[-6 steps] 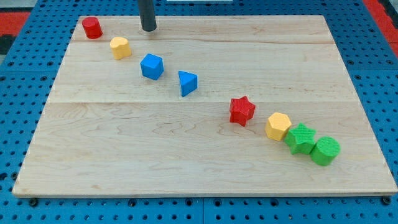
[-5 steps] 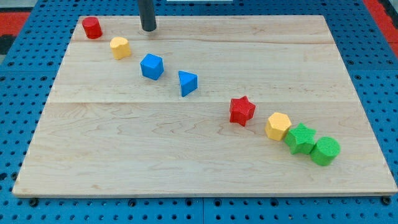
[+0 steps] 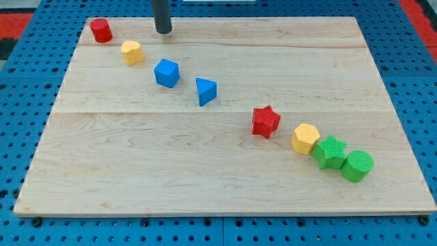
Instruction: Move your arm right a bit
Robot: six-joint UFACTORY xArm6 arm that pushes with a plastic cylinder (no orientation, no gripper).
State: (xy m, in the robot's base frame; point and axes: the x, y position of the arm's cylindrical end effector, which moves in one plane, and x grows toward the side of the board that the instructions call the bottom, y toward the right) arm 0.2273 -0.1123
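My tip (image 3: 162, 31) rests on the wooden board (image 3: 205, 171) near the view's top left. It stands apart from all blocks, to the right of the red cylinder (image 3: 101, 30) and up-right of the yellow block (image 3: 132, 52). A blue cube (image 3: 166, 72) and a blue triangular block (image 3: 205, 91) lie below it, toward the view's centre.
A red star (image 3: 265, 121), a yellow hexagonal block (image 3: 305, 139), a green star-like block (image 3: 330, 152) and a green cylinder (image 3: 356, 166) form a diagonal line toward the view's lower right. Blue pegboard (image 3: 27, 109) surrounds the board.
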